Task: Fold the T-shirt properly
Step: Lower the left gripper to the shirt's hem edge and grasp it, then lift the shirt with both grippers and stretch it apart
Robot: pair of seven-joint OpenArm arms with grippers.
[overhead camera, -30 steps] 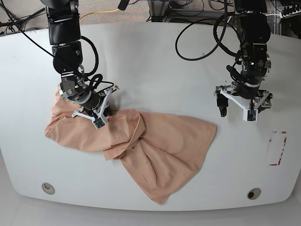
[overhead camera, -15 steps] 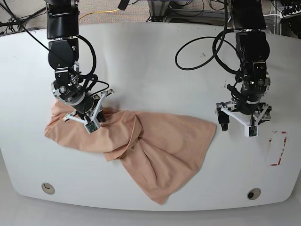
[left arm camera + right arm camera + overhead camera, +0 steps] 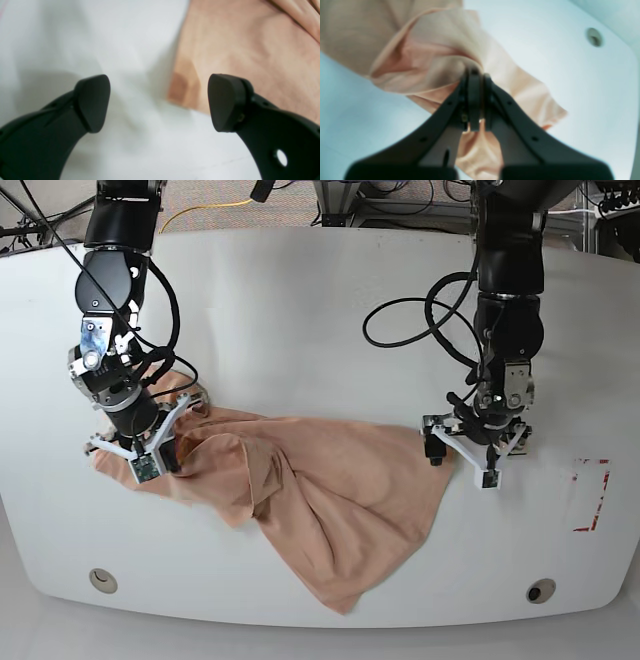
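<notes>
The T-shirt (image 3: 320, 500) lies crumpled on the white surface (image 3: 320, 310), spread from my right jaws across the middle toward my left jaws, with a long pointed flap running down toward the near edge of the surface. The cloth is peach all over, bunched into folds and ridges at the end by my right jaws and flatter at the other end.

My right jaws (image 3: 475, 75) are clenched on a gathered bunch of the T-shirt. In the right wrist view the cloth rises in a peak to where the two black tips meet, and loose folds hang to both sides of them. In the base view this grip sits at the T-shirt's bunched end, with the cloth drawn up off the surface there.

My left jaws (image 3: 158, 100) stand released, spread wide, right at the T-shirt's opposite corner. In the left wrist view one tip is over the edge of the cloth and the other over bare surface, with the corner of the T-shirt lying between them; I cannot tell whether either tip touches the cloth.

Beyond the T-shirt, past my left jaws, a red marking (image 3: 592, 495) sits on the surface. Two round holes are set in the surface near its front edge, one (image 3: 101, 580) below my right jaws' end of the T-shirt and one (image 3: 540, 591) below the red marking.
</notes>
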